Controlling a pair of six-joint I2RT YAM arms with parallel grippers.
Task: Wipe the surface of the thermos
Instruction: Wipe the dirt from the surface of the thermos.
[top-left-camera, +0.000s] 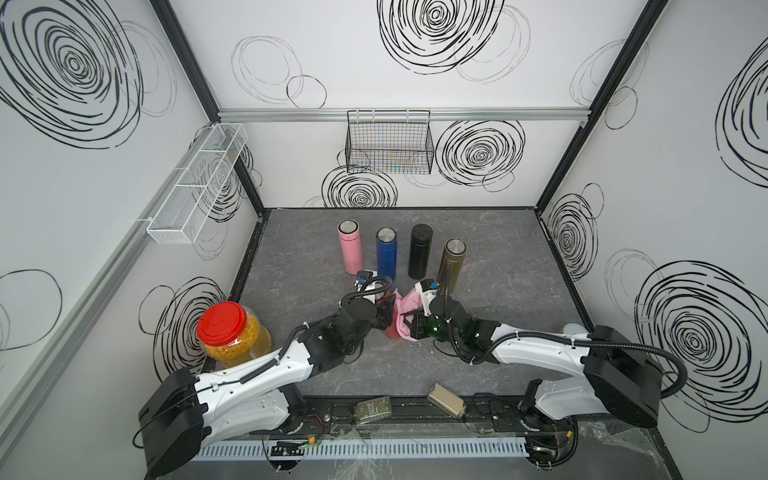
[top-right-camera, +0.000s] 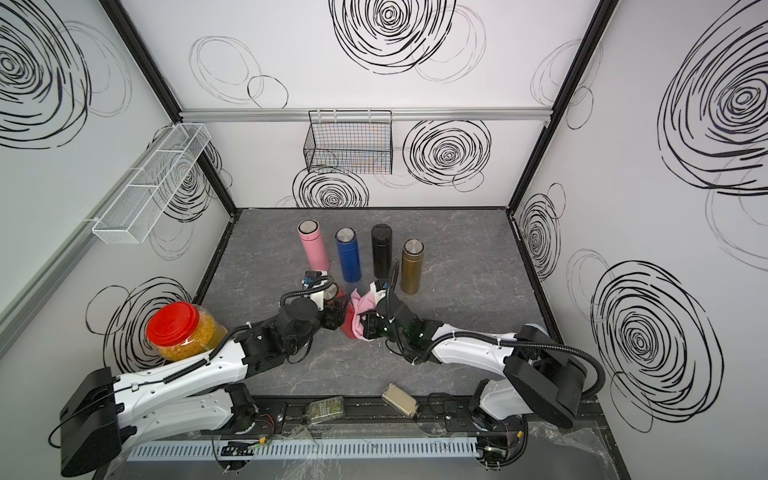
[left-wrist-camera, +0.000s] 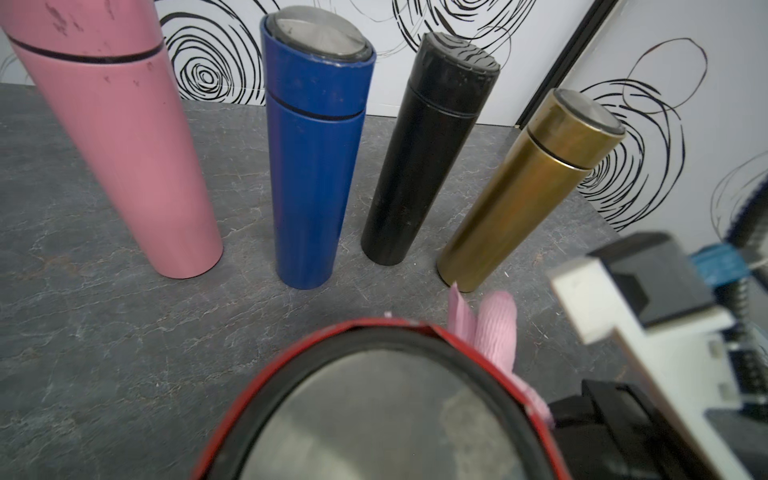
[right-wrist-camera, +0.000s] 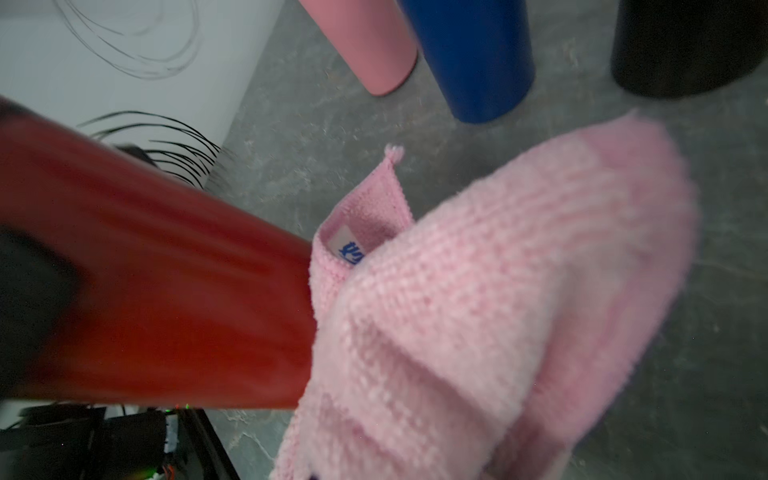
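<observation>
Inside the pink cloth (right-wrist-camera: 478, 311): white tag (right-wrist-camera: 347, 246) (blue, illegible).

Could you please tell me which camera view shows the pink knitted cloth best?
The right wrist view: the pink knitted cloth fills it, weave and label visible, against the red metal thermos. Both top views show a small pink bundle; the left wrist view, one fold.

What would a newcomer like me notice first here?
At centre, the left arm holds a red thermos while the right arm presses a pink cloth against it. Behind stand a pink thermos, blue thermos, black thermos and gold thermos, in a row. Front left: a red-lidded jar.
</observation>
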